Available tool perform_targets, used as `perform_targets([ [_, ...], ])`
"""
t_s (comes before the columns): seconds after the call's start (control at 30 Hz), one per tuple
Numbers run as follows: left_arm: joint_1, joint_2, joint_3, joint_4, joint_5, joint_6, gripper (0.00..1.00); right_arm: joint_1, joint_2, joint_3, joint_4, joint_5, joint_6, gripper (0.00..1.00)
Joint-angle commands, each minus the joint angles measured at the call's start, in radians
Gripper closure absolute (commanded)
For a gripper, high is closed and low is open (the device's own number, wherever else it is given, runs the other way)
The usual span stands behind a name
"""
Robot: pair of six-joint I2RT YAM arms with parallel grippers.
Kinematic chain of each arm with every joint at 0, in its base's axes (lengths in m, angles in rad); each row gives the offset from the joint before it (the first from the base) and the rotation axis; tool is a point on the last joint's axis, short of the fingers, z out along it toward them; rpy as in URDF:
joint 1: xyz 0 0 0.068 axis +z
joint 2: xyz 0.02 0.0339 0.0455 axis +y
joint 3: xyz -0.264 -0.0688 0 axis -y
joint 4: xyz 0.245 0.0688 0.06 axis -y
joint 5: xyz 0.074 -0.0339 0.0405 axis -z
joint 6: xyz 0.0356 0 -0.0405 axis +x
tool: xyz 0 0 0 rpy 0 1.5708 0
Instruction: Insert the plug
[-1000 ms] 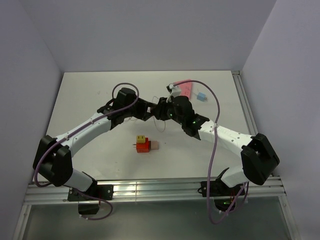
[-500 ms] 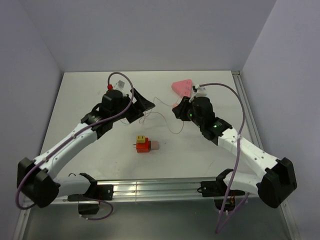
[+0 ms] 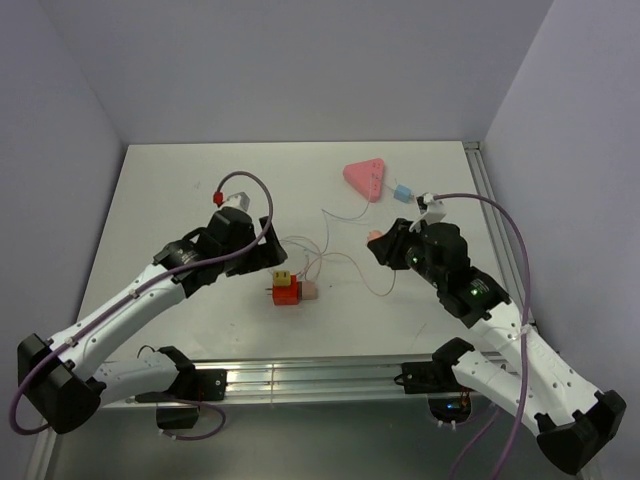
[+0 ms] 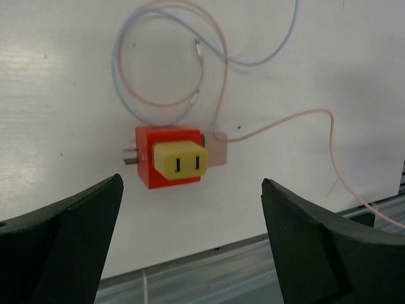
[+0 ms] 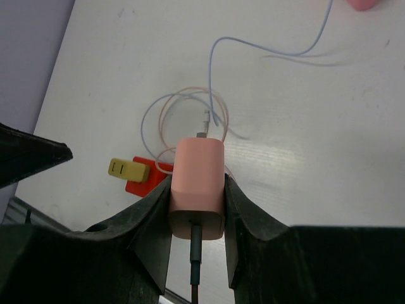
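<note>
One plug (image 3: 403, 193), one pink triangle (image 3: 364, 178), one red block (image 3: 286, 291), one pink charger (image 5: 197, 183).

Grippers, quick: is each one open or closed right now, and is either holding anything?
Left gripper: open, empty, over the orange-red block.
Right gripper: closed, holding a pink rounded block with a dark cable.

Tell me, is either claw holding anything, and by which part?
The right gripper is shut on a pink rounded block, pinching its two sides near the cabled end. The left gripper is open, holding nothing, over the orange-red block.
</note>
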Motion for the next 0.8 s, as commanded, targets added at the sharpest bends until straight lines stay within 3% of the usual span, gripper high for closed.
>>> perform_targets([
  [0.0, -0.049, -0.056, -0.007, -0.043, -0.021, -0.03, 0.04, -0.006, -0.056, -0.01, -0.04, -0.025, -0.01, 1.0],
  [0.1, -0.049, -0.047, -0.026, -0.044, -0.01, -0.085, 0.0, -0.006, -0.096, -0.01, -0.064, -0.028, -0.013, 1.0],
  [0.33, -0.073, 0.141, 0.111, -0.264, -0.087, -0.281, 0.01, -0.006, -0.158, -0.02, -0.094, -0.027, -0.012, 1.0],
  [0.57, -0.123, 0.307, 0.197, -0.291, -0.116, -0.276, 0.0, -0.006, -0.199, -0.056, -0.091, -0.042, 0.011, 1.0],
  [0.77, -0.13, 0.387, 0.181, -0.284, -0.111, -0.326, 0.0, -0.006, -0.231, -0.056, -0.112, -0.027, 0.013, 1.0],
])
